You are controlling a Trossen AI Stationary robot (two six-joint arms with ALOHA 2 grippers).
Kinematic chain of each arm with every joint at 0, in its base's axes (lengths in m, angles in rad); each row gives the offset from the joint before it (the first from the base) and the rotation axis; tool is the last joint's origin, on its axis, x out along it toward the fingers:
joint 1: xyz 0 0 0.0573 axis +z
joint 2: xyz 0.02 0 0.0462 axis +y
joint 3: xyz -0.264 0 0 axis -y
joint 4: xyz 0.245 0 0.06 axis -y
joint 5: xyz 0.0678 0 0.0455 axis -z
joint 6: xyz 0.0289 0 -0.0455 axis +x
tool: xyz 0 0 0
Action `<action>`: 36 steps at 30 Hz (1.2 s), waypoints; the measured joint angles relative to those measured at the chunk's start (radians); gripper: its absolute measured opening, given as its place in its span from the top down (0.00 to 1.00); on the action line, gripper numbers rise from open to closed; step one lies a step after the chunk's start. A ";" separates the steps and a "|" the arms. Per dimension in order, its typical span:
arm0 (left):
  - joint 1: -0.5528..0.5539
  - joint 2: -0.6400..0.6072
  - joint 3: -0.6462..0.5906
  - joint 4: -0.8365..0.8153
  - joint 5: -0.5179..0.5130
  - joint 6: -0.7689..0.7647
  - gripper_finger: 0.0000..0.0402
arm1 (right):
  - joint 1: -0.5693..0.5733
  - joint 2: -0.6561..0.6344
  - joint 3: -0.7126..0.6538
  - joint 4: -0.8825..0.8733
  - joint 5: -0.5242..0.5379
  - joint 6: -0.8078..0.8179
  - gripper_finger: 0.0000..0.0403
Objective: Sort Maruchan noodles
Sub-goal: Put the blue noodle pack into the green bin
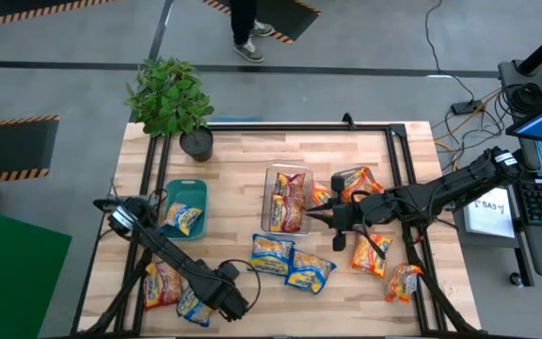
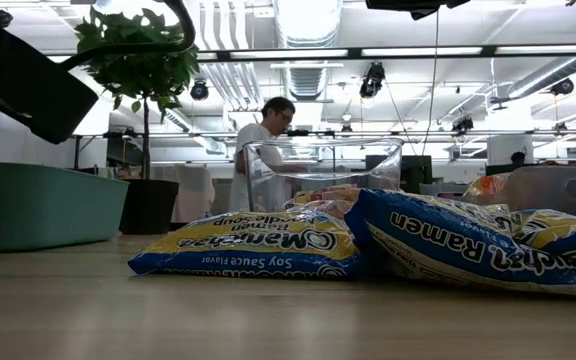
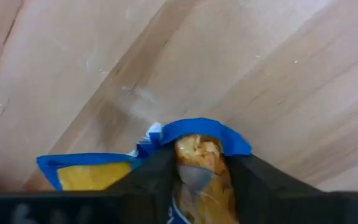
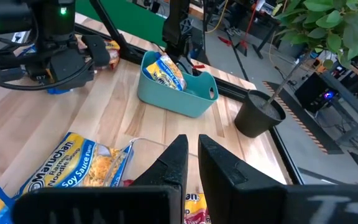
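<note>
Several Maruchan packets lie flat on the wooden table. Two blue-edged ones (image 1: 271,252) (image 1: 310,271) lie mid-table, orange ones (image 1: 370,252) (image 1: 404,281) (image 1: 356,180) to the right, and a maroon one (image 1: 161,283) near the left front. A teal bin (image 1: 196,188) holds a blue-edged packet (image 1: 183,218). A clear bin (image 1: 269,198) holds maroon packets (image 1: 288,200). My left gripper (image 1: 205,303) (image 3: 197,162) is at the near left, shut on a blue-edged packet (image 1: 192,307). My right gripper (image 1: 310,217) (image 4: 193,149) hovers shut at the clear bin's right side and holds nothing. My left gripper pinches the blue-edged packet between its two fingers (image 3: 157,177), across the packet near its blue crimped end (image 3: 197,132), which sticks out past the fingertips. The fingers slant down from above. Whether the packet is lifted off the table I cannot tell.
A potted plant (image 1: 170,104) stands at the table's far left corner. A black frame rail (image 1: 398,160) borders the table. A person (image 2: 263,150) stands in the room beyond it. Bare wood shows between the teal bin and the mid-table packets.
</note>
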 joint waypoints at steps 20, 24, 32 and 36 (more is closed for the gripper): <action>0.022 -0.287 0.061 -0.235 -0.503 0.054 0.98 | 0.000 0.000 0.000 -0.009 0.000 0.076 0.93; 0.024 -0.399 0.056 -0.261 -0.712 0.054 0.98 | 0.000 0.000 0.000 -0.030 0.000 0.103 0.93; 0.083 -0.471 0.051 -0.547 -0.959 0.056 0.98 | 0.001 0.000 0.000 -0.052 0.000 0.162 0.93; 0.152 -0.463 0.001 -0.557 -0.992 0.134 0.98 | 0.001 0.000 0.000 -0.085 0.000 0.199 0.93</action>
